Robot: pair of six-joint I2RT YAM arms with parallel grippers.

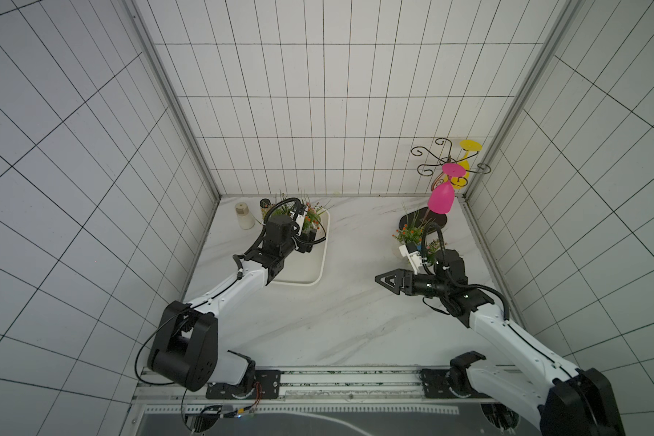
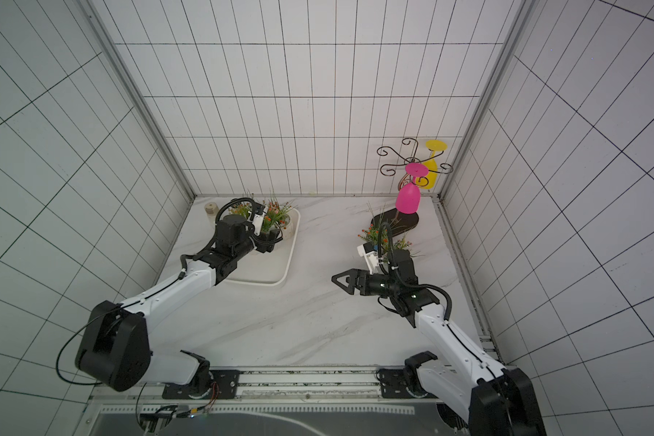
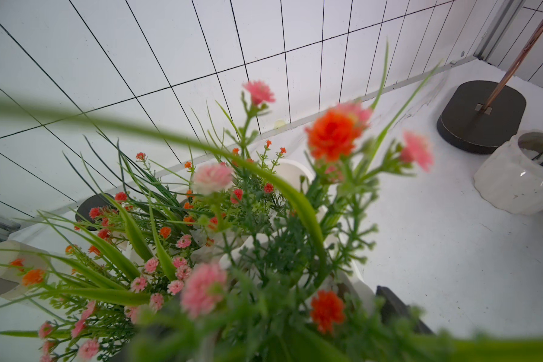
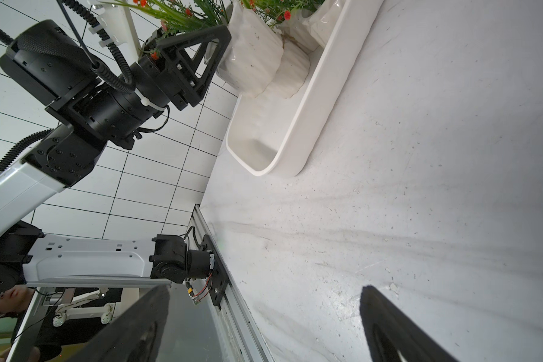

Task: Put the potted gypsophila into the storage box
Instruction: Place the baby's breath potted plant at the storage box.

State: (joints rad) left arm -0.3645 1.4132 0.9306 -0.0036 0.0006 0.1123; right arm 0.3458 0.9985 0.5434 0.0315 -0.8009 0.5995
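Note:
The storage box (image 1: 323,260) (image 2: 289,260) (image 4: 311,103) is a shallow white tray at the back left, with white pots of gypsophila (image 4: 292,75) at its far end. My left gripper (image 1: 308,239) (image 2: 269,239) reaches into it. Its jaws stand on either side of one potted gypsophila (image 4: 251,53), and the near finger (image 4: 201,50) lies against the pot's wall. Pink and orange flowers (image 3: 333,134) fill the left wrist view, where only one finger (image 3: 395,310) shows. Another potted gypsophila (image 1: 408,236) (image 3: 511,178) stands on the table at the right. Near it my right gripper (image 1: 387,281) (image 4: 264,332) points left, open and empty.
A wire goblet rack on a dark base (image 1: 431,221) stands at the back right, holding a pink goblet (image 1: 440,198) and a yellow one (image 1: 465,166). A beige jar (image 1: 244,216) stands to the left of the tray, and a small dark jar (image 1: 265,204) at its back left corner. Tiled walls close in three sides.

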